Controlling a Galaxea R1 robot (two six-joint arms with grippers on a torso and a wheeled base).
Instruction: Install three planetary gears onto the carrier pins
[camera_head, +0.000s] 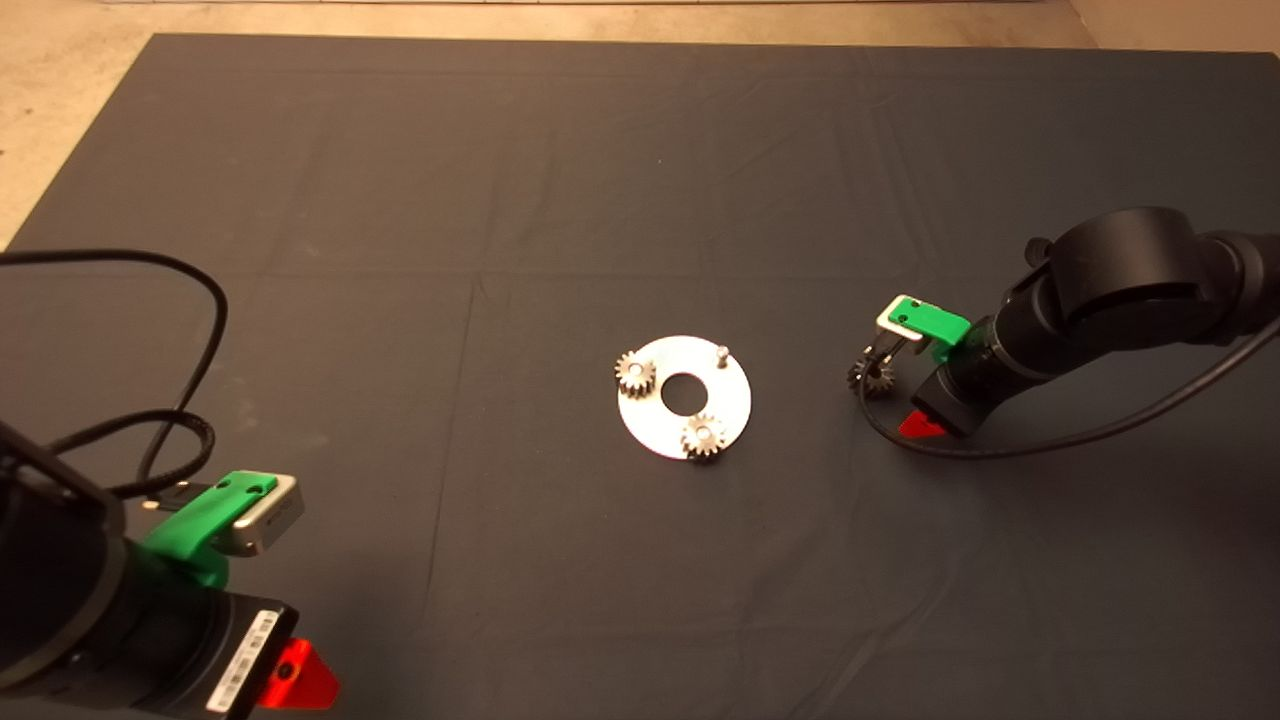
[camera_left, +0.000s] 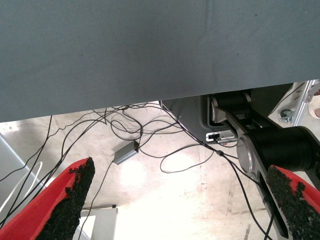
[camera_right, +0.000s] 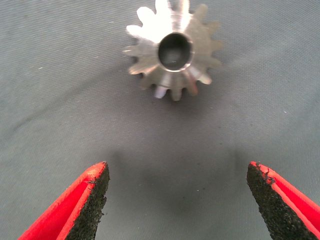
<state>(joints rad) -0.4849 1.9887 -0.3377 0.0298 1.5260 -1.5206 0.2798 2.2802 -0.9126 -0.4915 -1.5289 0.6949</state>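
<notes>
A shiny round disc (camera_head: 650, 425) with a large central hole lies mid-mat. Two planetary gears sit on carrier pins, one at the disc's left edge (camera_head: 635, 372) and one at its near edge (camera_head: 703, 436). One carrier pin (camera_head: 720, 352) at the far right of the disc stands bare. The third gear (camera_head: 872, 377) lies flat on the mat to the right of the disc. My right gripper (camera_head: 900, 392) is low over the mat right beside it. In the right wrist view the gripper (camera_right: 177, 200) is open and empty, with the gear (camera_right: 174, 50) just ahead of the fingertips. My left gripper (camera_head: 285, 600) is parked at the lower left, open and empty.
The dark mat (camera_head: 500, 200) covers the table. A black cable (camera_head: 200, 330) loops over the mat near the left arm, and another (camera_head: 1050, 440) trails from the right arm. The left wrist view shows floor cables (camera_left: 150, 145) and the robot's base (camera_left: 280, 145) past the mat's edge.
</notes>
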